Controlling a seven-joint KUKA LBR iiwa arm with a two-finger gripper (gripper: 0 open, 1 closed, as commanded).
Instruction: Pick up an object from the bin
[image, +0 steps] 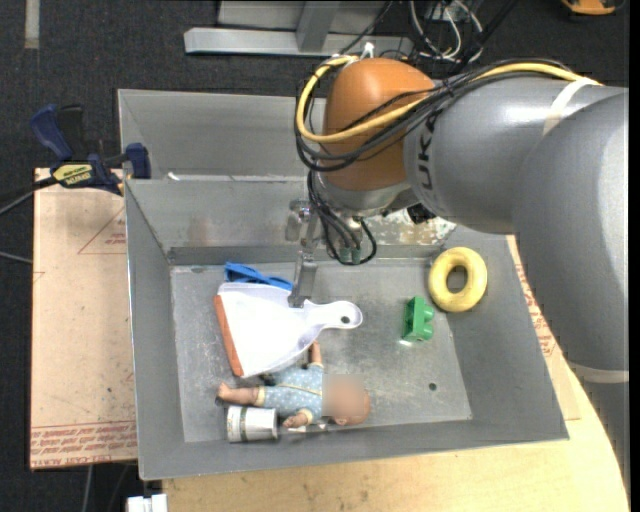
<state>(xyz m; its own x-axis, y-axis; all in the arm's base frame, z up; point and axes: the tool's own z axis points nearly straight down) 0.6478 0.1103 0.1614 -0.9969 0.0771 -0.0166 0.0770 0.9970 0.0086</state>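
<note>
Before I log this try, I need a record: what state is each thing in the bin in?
Gripper: down at the dustpan's neck.
Dustpan: lying flat, handle pointing right.
Doll: lying against the dustpan.
Jar: on its side.
Yellow ring: lying apart.
Green block: apart.
Blue piece: partly under dustpan.

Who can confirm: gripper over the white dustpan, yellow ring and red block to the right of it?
Not quite: the block is green, not red. The camera view shows the gripper over the white dustpan, with the yellow ring and green block to its right.
</note>
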